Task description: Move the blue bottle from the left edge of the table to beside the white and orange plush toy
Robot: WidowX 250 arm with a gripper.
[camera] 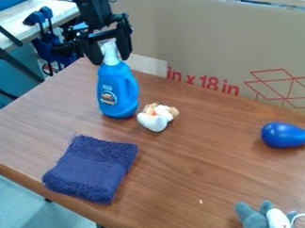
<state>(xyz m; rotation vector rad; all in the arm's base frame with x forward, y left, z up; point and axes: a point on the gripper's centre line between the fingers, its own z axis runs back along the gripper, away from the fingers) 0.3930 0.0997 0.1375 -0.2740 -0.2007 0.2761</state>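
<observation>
The black two-finger gripper (110,59) holds its jaws spread about the white top (110,51) of a blue plastic bottle (118,91), far left on the brown wood-grain table (182,173). Behind stands a tan cardboard panel (196,39).

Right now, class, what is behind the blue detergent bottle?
Past the blue detergent bottle, wooden tabletop and cardboard show; its body covers anything directly behind. The pincer hangs open around its white top.

We see bare brown wooden tabletop (201,170) to pass over between the folded navy cloth (92,169) and the glossy blue egg-shaped object (285,135); the upright blue plastic bottle (118,91) obstructs the upper left.
</observation>
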